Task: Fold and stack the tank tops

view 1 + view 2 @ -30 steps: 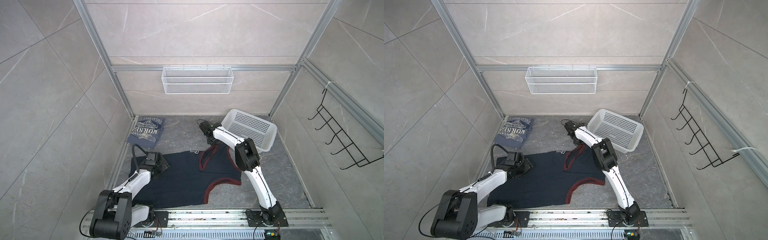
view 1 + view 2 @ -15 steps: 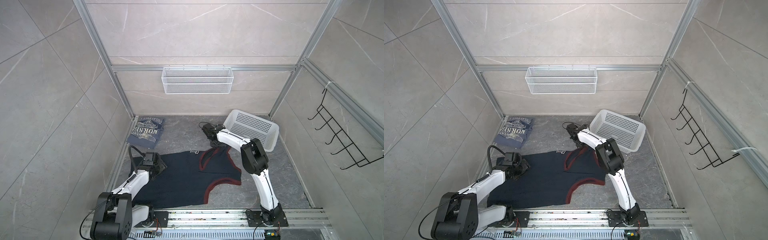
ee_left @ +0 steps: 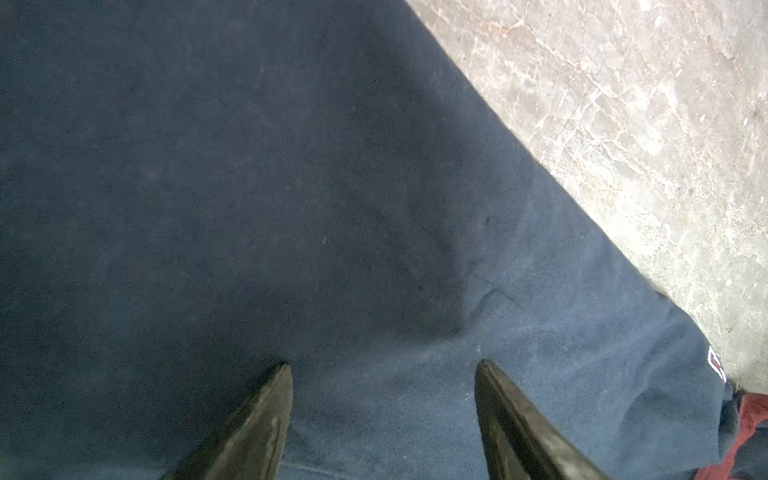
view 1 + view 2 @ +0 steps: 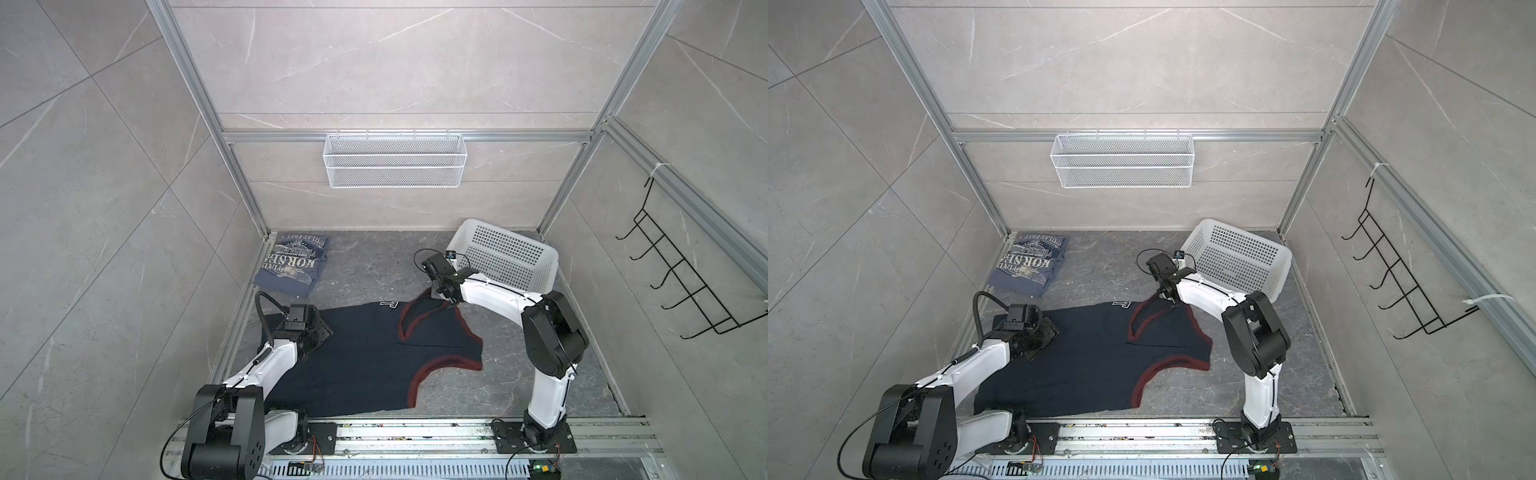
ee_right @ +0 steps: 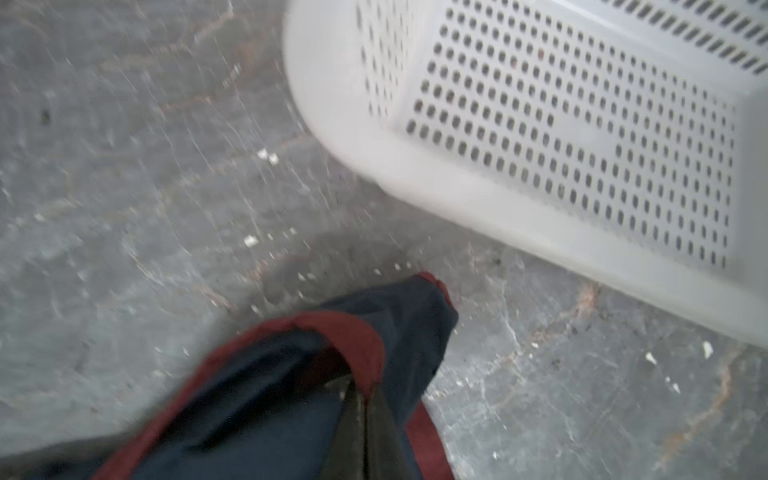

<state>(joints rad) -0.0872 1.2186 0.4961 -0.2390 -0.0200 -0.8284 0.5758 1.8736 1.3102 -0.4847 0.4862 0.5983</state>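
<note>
Right wrist view: right gripper (image 5: 362,401) is pressed together on the maroon-trimmed shoulder strap (image 5: 345,336) of the navy tank top (image 4: 365,357), just beside the white basket (image 4: 507,255). Rest of that top lies spread on the grey surface (image 4: 374,266), centre to near. The slate-blue tank top (image 4: 293,266) sits folded in the far left corner. Over the navy cloth, nr its far left edge, the left gripper (image 3: 382,368) is spread w/ nothing in it.

To do this well, IMO: lift the strap only enough to clear, carry it right & near to lie flat at the top's right end w/o dragging the whole top, and keep off the basket. The other side prob. needs pinning or taking first, so the fold line comes out straight.

Hard to tell:
- whether the left tips touch cloth
- how many layers are pinched (view is blurred)
- near left hem, hidden under the left arm (image 4: 266,365)
- no "23" readable, only a white mark (image 4: 388,304) at the far edge
</note>
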